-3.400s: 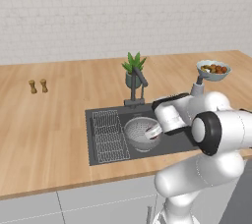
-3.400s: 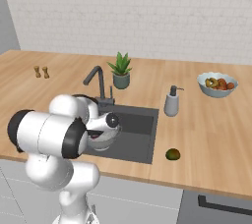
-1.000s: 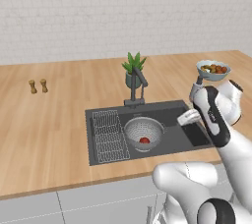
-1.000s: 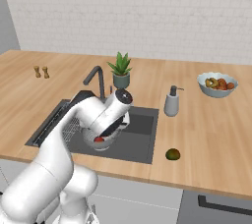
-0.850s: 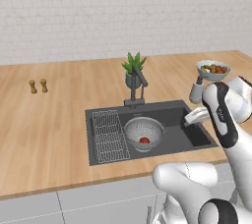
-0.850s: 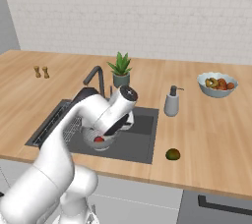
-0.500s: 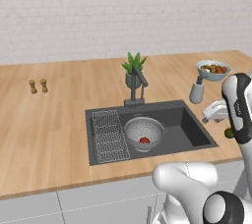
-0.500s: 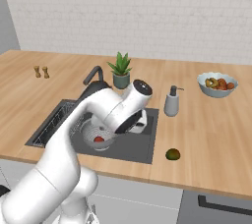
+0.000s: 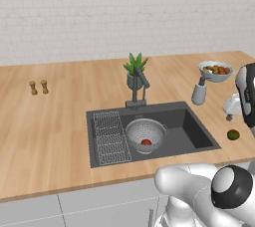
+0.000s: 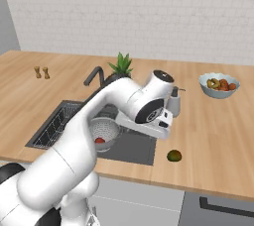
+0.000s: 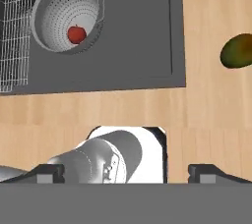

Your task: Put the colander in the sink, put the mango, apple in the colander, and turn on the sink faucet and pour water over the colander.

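Fingers on your gripper (image 11: 126, 173) are spread wide with nothing between them, above the worktop's front edge just right of the sink (image 9: 196, 134). You have the colander (image 9: 145, 134) sitting in the sink with the apple (image 9: 146, 142) inside it. Your mango (image 10: 173, 156) lies on the worktop near the sink's right front corner

A home kitchen: a long wooden tabletop (image 9: 60, 121) with a dark sink (image 9: 196, 134) and faucet (image 9: 138, 87) set in it, white brick wall (image 9: 124, 12) behind, grey cabinet fronts (image 9: 99, 206) below, a potted plant (image 9: 133, 66) and fruit bowl (image 9: 215, 70).
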Tool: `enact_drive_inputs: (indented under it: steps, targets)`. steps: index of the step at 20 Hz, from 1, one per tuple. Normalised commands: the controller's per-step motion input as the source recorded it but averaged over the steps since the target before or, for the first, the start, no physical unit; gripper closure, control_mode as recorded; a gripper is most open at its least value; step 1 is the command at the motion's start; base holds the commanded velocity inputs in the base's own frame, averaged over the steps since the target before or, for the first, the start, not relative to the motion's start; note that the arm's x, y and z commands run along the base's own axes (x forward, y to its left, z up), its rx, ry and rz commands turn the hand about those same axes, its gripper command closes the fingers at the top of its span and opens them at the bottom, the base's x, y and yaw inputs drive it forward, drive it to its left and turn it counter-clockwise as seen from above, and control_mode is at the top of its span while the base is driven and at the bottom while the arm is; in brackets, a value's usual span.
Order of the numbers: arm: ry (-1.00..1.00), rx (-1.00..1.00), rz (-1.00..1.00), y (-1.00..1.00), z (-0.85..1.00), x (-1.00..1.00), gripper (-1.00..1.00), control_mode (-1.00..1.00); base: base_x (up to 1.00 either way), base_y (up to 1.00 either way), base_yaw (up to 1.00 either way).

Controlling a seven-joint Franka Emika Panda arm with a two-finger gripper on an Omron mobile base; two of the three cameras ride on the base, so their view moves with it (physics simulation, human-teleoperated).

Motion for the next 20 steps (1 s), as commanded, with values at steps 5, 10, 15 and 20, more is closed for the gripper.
enact_drive_inputs:
  steps: [5,10,15,20]
  targets:
    - [0.09,-0.23,-0.35,-0.49,-0.16,-0.19,-1.00,-1.00,0.00,0.00,0.00]
    - [0.04,-0.24,-0.37,-0.31,-0.36,-0.14,-1.00,-1.00,0.00,0.00,0.00]
    - [0.09,-0.21,-0.44,-0.27,-0.37,0.27,-1.00,-1.00,0.00,0.00,0.00]
    - [0.23,-0.03,-0.35,-0.24,-0.24,0.49,-1.00,-1.00,0.00,0.00,0.00]
